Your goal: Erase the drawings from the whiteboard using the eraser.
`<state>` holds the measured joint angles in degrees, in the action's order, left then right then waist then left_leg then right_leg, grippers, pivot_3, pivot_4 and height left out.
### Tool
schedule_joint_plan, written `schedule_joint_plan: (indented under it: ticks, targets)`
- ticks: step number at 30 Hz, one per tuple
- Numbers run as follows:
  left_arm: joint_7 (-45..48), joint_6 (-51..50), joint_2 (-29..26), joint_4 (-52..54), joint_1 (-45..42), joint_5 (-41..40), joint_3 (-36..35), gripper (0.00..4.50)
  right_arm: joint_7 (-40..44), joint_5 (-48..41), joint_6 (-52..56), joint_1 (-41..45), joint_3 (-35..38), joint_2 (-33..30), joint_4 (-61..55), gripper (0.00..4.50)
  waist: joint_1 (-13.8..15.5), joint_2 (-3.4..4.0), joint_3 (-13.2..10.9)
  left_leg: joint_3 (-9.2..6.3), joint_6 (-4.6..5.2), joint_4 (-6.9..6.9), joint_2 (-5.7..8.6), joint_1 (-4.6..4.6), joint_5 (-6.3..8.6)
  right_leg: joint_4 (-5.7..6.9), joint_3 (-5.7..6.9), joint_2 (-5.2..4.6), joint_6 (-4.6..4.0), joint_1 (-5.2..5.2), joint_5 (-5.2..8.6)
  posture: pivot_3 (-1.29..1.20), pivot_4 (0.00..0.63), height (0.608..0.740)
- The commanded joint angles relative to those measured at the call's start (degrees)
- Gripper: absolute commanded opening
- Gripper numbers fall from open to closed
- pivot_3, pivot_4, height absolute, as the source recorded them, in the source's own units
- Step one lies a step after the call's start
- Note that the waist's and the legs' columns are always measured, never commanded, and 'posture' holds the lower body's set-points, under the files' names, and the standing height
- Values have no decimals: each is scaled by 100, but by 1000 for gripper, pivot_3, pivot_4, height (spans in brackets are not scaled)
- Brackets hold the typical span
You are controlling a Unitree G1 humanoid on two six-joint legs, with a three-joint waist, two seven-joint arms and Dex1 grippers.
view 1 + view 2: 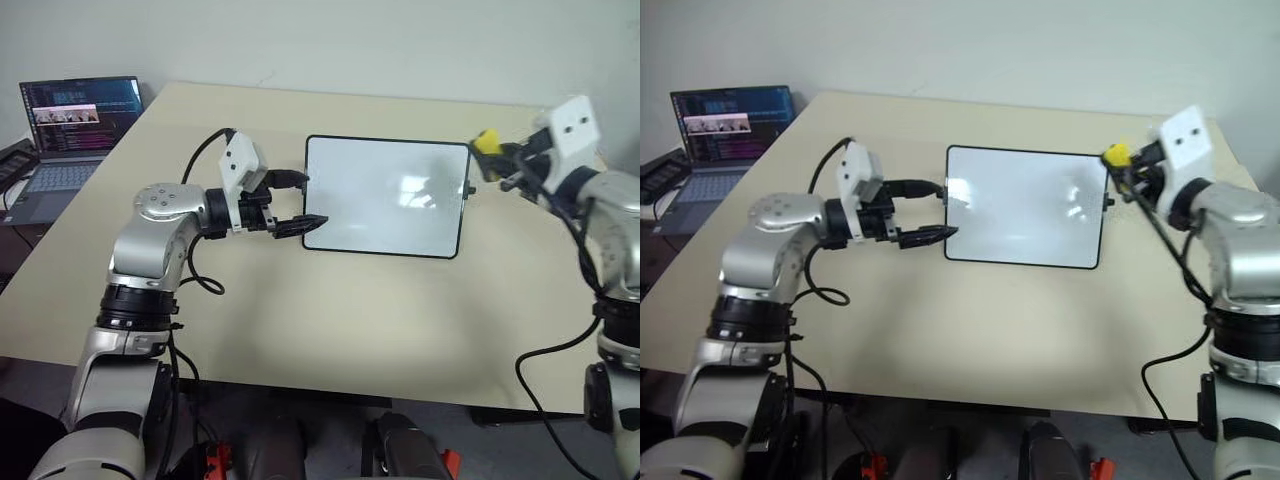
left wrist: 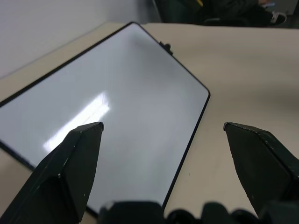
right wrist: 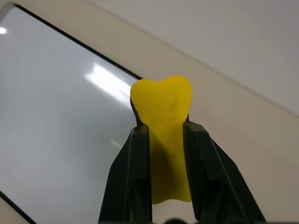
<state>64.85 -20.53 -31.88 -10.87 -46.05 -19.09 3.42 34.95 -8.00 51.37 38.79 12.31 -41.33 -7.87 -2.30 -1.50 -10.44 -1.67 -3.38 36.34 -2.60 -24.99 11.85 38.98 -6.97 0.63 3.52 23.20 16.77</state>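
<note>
My right gripper [image 1: 497, 160] is clamped on the eraser [image 3: 162, 126], lifted just off the right edge of the whiteboard [image 1: 385, 195]. My left gripper [image 1: 298, 203], jaws apart, straddles its left edge, probably to steady it. The board looks clean; the wrist views confirm this.

Silver arms, white wrists, black cables

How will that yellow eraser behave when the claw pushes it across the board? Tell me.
Probably soft: the eraser bulges out past the right claw pinching it, so it should squash rather than crack. It looks light, held off the table by the claw. It seems unlikely to slip, since the fingers bite into its sides.
</note>
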Motion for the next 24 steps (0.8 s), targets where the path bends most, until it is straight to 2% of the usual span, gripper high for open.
schedule_joint_plan:
  ticks: [1, 4, 14, 18, 22, 23, 24]
  targets:
    - [86, 264, 297, -61, -178, 87, 264, 4500, -293, -13, 535, -137, 489, -310, 151, 617, 5, 1, 0, 6, 0, 0, 1, 2, 0, 1, -6, 0, 0, 1, 0, 0, 150, 740]
    - [64, 598, 842, -229, -236, 351, 726, 4500, -414, -15, 889, -502, 824, -582, 502, 617, 38, 1, 0, 10, 0, 0, 2, 3, 0, 1, -9, 0, 0, 0, 0, 0, 150, 740]
    - [-377, 1289, 2007, -816, -295, 810, 1160, 4500, -612, -3, 603, -756, 765, -708, 1672, 617, -71, 4, 1, 21, 1, -3, 2, 15, -1, 7, -23, 3, 1, -2, 0, 0, 150, 740]
    - [-476, 1641, 2188, -1041, -209, 1202, 1457, 4500, -574, 25, 334, -679, 531, -667, 2261, 617, -78, 5, 1, 21, 1, -3, 4, 14, -1, 5, -23, 2, 1, -3, -1, 0, 150, 740]
    - [-440, 1648, 2223, -1012, -145, 1206, 1470, 4500, -553, 39, 108, -556, 331, -673, 2731, 617, -93, 10, 2, 22, 1, -4, 4, 17, -1, 6, -25, 2, 1, -4, -1, 0, 150, 740]
    - [-437, 1634, 2216, -996, -142, 1200, 1452, 4500, -565, 48, 61, -530, 291, -680, 2816, 967, -94, 11, 3, 22, 1, -4, 4, 17, -1, 7, -25, 2, 1, -4, -1, 0, 150, 740]
    - [-430, 1623, 2202, -984, -139, 1199, 1437, 4500, -553, 42, 37, -504, 252, -687, 2873, 967, -94, 12, 3, 22, 1, -4, 4, 17, -1, 7, -24, 2, 1, -3, -1, 0, 150, 740]
